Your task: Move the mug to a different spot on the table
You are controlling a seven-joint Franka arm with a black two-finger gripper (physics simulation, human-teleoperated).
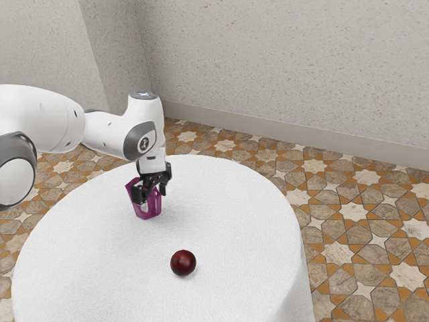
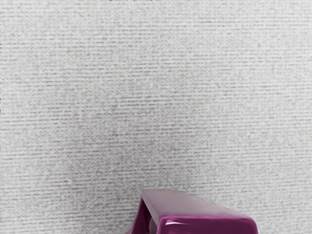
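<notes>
The mug (image 1: 143,204) is a glossy purple, angular cup. In the exterior view it stands on the round white table (image 1: 221,221), left of the table's middle. My black gripper (image 1: 149,194) comes down from above and is open around the mug's upper wall. The wrist view has the mug's purple rim (image 2: 195,217) close under my hand, with white tablecloth (image 2: 146,97) beyond it.
A dark red ball (image 1: 183,262) lies on the table, nearer the front edge and to the exterior view's right of the mug. The tabletop around both is bare white cloth. A patterned tile floor (image 1: 362,201) surrounds the table.
</notes>
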